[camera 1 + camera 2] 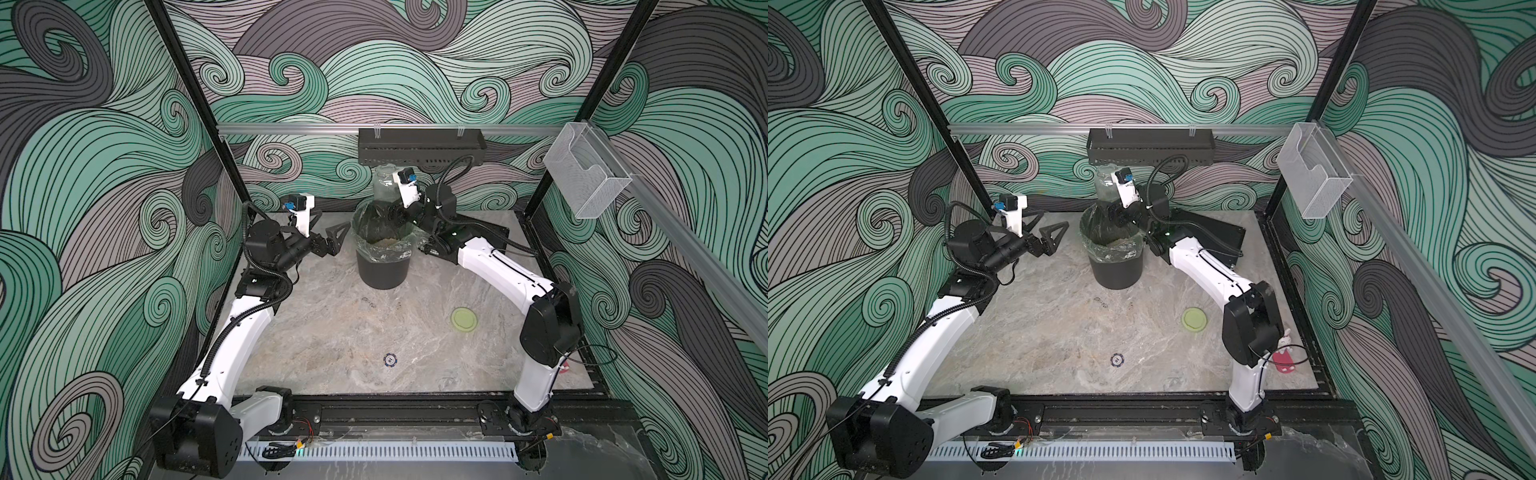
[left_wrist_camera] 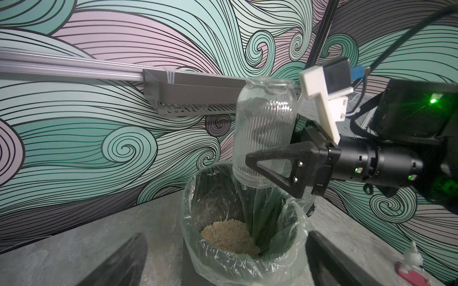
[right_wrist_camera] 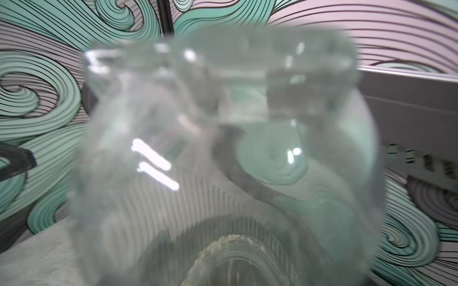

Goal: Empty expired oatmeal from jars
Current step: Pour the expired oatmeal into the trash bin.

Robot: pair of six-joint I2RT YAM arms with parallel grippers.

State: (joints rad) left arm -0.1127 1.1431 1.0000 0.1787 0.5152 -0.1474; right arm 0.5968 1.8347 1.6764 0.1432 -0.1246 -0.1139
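Observation:
A clear ribbed glass jar (image 1: 384, 185) (image 1: 1105, 185) (image 2: 265, 123) (image 3: 223, 148) hangs lidless and nearly upright over the back rim of the black bin (image 1: 382, 274) (image 1: 1117, 274) (image 2: 247, 267), narrow neck end up. My right gripper (image 1: 392, 212) (image 1: 1115, 212) (image 2: 267, 158) is shut on its lower body. The jar looks empty except for a thin crust of flakes (image 3: 230, 237) at its lower end. The oatmeal (image 1: 384, 241) (image 2: 228, 235) lies heaped inside the bin's clear liner. My left gripper (image 1: 332, 232) (image 1: 1046, 226) (image 2: 226, 237) stands open and empty just left of the bin. The yellow-green lid (image 1: 464, 319) (image 1: 1194, 319) lies flat on the table.
A blue poker chip (image 1: 390, 360) lies near the table's front. A black flat board (image 1: 478, 232) sits behind the right arm. A black shelf (image 1: 419, 145) hangs on the back rail, a clear holder (image 1: 586, 174) on the right rail. A small pink figure (image 1: 1283, 357) stands by the right arm.

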